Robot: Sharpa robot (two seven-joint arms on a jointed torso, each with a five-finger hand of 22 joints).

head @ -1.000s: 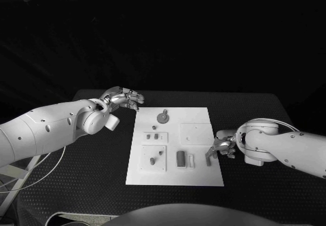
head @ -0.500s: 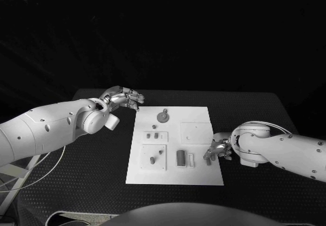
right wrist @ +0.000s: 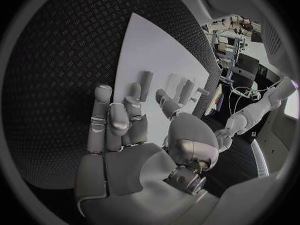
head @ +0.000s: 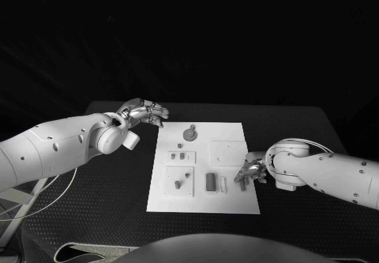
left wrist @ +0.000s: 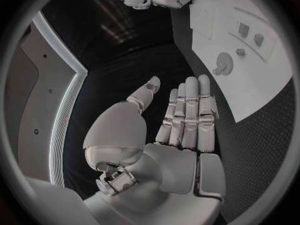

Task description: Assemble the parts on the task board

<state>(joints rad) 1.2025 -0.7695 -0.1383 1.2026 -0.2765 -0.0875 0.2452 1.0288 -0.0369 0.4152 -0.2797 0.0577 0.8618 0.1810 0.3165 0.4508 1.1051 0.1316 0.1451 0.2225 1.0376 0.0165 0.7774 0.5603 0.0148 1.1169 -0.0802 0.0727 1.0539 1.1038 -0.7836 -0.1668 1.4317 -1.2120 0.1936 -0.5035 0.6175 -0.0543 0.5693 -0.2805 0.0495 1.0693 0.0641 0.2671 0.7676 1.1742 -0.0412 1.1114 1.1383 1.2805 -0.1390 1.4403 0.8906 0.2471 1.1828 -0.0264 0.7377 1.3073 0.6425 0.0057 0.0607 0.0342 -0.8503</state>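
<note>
The white task board (head: pixel 229 134) lies mid-table and carries several small grey parts. Among them are a round keyed piece (head: pixel 189 133), two short pegs (head: pixel 177 158), a dark block (head: pixel 210 182) and a slim piece (head: pixel 242 184) near the right edge. My right hand (head: pixel 251 171) hovers over that right edge, fingers spread just above the slim piece and holding nothing. In the right wrist view the right hand (right wrist: pixel 125 130) reaches toward a grey part (right wrist: pixel 145 84) on the board (right wrist: pixel 150 45). My left hand (head: pixel 144 113) floats off the board's far left corner; the left hand (left wrist: pixel 184 117) is flat and empty.
The black textured table (head: pixel 95 181) surrounds the board on every side. A raised square plate (head: pixel 227 153) and a second plate (head: pixel 178 183) sit on the board. The board (left wrist: pixel 250 60) shows the round piece (left wrist: pixel 223 63).
My right hand has sunk slightly over the board's right edge, barely moving sideways. The left hand has stayed where it was.
</note>
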